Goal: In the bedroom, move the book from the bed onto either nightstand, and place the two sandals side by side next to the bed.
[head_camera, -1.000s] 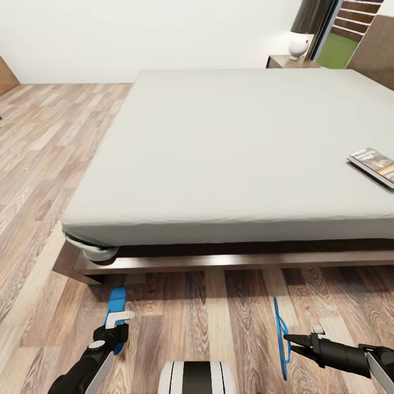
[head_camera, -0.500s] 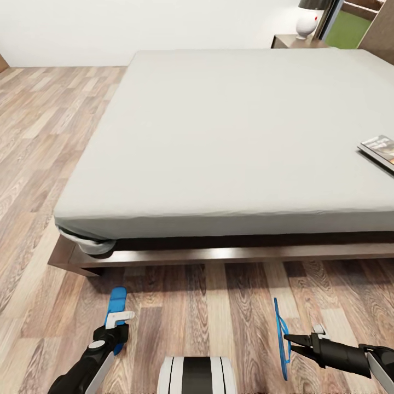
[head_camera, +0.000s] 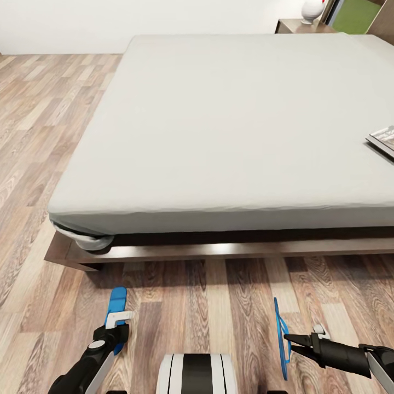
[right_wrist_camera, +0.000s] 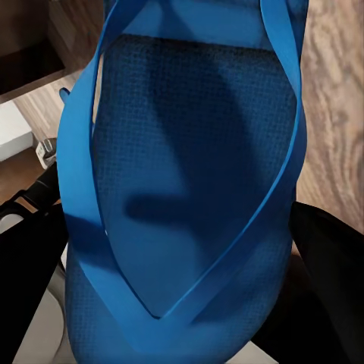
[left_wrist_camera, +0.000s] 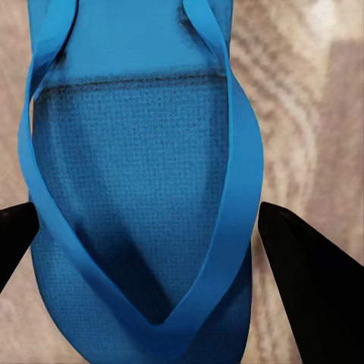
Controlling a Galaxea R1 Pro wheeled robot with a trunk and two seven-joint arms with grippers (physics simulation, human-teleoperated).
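Note:
Both grippers hold the two bright-blue sandals low over the wood floor in front of the bed [head_camera: 230, 126]. My left gripper [head_camera: 116, 332] is shut on one sandal [head_camera: 117, 302], which points toward the bed frame. In the left wrist view this sandal [left_wrist_camera: 136, 189] lies between the black fingers [left_wrist_camera: 315, 292]. My right gripper [head_camera: 288, 341] is shut on the other sandal [head_camera: 280, 334], held on edge. The right wrist view shows its sole and straps [right_wrist_camera: 189, 174] up close. The book [head_camera: 384, 139] lies on the mattress at the picture's right edge. A nightstand [head_camera: 298, 24] stands beyond the bed's far corner.
The bed's dark wooden platform frame [head_camera: 219, 251] runs across just ahead of both grippers, with a bunched sheet corner [head_camera: 90, 241] at its left end. A white lamp [head_camera: 312, 8] stands on the nightstand. Open plank floor [head_camera: 38, 137] stretches to the left of the bed.
The head camera has moved, so the bed sits larger and higher and the book has slid toward the right edge. Both grippers keep their sandals and their places in the picture.

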